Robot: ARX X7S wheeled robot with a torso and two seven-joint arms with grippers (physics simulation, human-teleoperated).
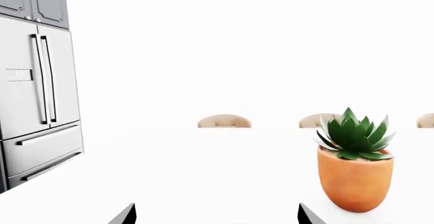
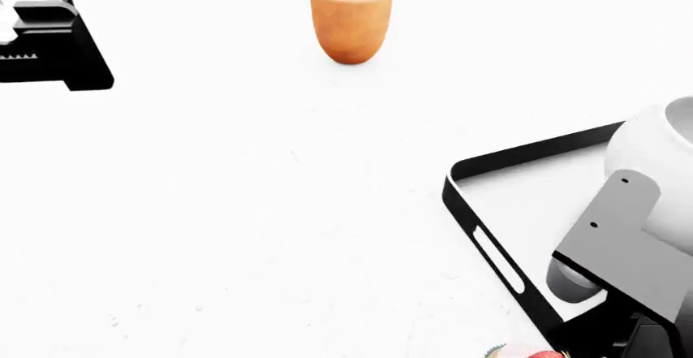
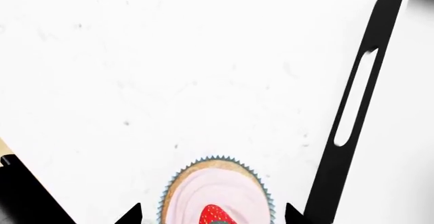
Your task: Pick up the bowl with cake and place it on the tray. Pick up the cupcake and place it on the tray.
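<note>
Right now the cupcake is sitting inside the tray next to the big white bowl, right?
Not quite. The bowl is in the tray, but the cupcake sits on the table outside the tray's wall. The right wrist view shows it.

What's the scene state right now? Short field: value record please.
bowl with cake: white bowl in the tray, partly behind the right arm; cake not visible
tray: black tray on the white table, at the head view's right
cupcake: cupcake on the table just outside the tray's short wall, not yet in it
right gripper: right gripper open, fingertips either side of the cupcake
left gripper: left gripper open, holding nothing
plant pot: orange plant pot upright at the far side
</note>
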